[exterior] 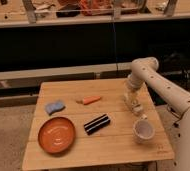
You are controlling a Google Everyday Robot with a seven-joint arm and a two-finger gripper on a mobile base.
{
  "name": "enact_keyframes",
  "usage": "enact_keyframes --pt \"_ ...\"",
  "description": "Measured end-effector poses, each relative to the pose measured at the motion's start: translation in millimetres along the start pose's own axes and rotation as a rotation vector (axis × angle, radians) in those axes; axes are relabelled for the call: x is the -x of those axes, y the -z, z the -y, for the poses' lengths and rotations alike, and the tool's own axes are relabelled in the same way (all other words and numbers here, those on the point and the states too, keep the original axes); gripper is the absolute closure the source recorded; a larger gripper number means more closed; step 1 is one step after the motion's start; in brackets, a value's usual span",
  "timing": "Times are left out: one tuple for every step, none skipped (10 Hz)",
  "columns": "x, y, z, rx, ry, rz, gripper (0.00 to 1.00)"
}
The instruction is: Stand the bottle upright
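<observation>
My gripper (136,107), small and whitish, is near the right edge of the wooden table (113,150). My gripper (132,98) points down, at the tip of the white arm (144,69) that reaches in from the right. It is open, and I cannot tell whether its fingers touch anything.
A white cup (143,131) stands just in front of my gripper. A carrot (91,99) lies mid-table, with a black striped object (97,124) in front of it. At the left are a blue sponge (54,106) and an orange plate (56,135). Shelving stands behind the table.
</observation>
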Motion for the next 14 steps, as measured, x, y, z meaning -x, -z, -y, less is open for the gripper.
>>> enact_keyframes --pt "-0.9 -0.9 0.0 0.001 -0.002 -0.001 0.20" --pt "-1.0 -1.9 2.4 0.002 -0.005 0.000 0.20" --pt "0.6 -4.1 3.9 0.005 -0.005 0.001 0.20" --pt "1.7 -5.9 4.4 0.008 -0.004 0.001 0.20" --pt "-1.0 -8.6 4.1 0.011 -0.009 -0.001 0.20" --pt "-4.0 -10.3 3.9 0.013 -0.014 -0.003 0.20" --pt "-4.9 -13.1 3.6 0.015 -0.015 -0.005 0.20" --pt "-3.9 -12.3 4.1 0.015 -0.013 -0.006 0.20" --pt "-1.7 -12.0 5.0 0.016 -0.010 -0.006 0.20" --pt "-0.9 -12.2 5.7 0.016 -0.012 -0.006 0.20" --pt "-1.9 -12.7 5.5 0.017 -0.014 -0.007 0.20" --pt "-5.0 -15.5 4.8 0.020 -0.017 -0.010 0.20" --pt "-7.0 -17.8 3.9 0.022 -0.017 -0.013 0.20" --pt "-4.6 -17.9 4.8 0.025 -0.014 -0.014 0.20"
